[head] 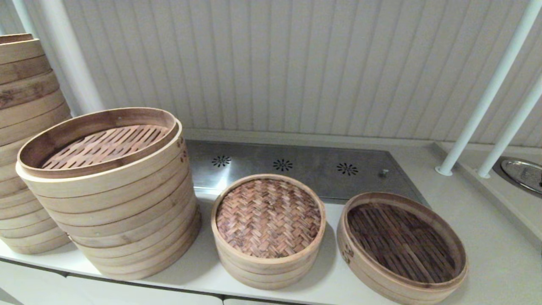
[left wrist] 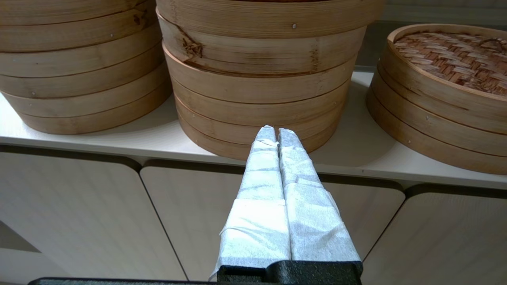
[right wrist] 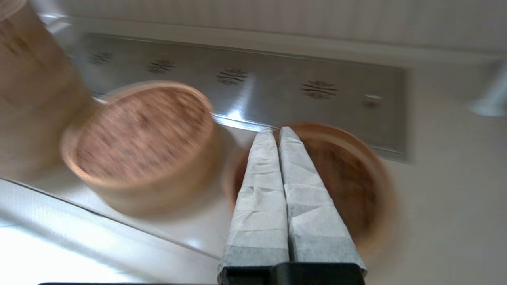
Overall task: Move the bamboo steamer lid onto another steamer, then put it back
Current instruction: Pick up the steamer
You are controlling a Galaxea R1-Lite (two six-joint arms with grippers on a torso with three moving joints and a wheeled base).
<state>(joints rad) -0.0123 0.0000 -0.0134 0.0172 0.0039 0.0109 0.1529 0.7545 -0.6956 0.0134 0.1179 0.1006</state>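
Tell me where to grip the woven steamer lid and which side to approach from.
Grip the bamboo steamer lid by its pale raised rim, coming down from above: the woven top is flat, with just a small loop at its middle. The right gripper, shut, is nearest, so the lid's right edge probably suits best.

1. Counter is lying bare to the right of the wide slatted basket; open passage there, reaching back to two white poles standing at the far right.
2. Steel panel behind the baskets is lying flat and low; room above it.
3. Bamboo steamer lid is sitting between the tall stack and the wide slatted basket; gaps on both sides are narrow; its top is lying open from above.
4. Second stack is blocking the far left, just beside the tall stack.
5. Left gripper, fingers pressed together, is facing the tall stack's base; the stack is blocking straight ahead.
6. Right gripper, fingers together, is pointing towards the wide slatted basket; nothing is standing between them.
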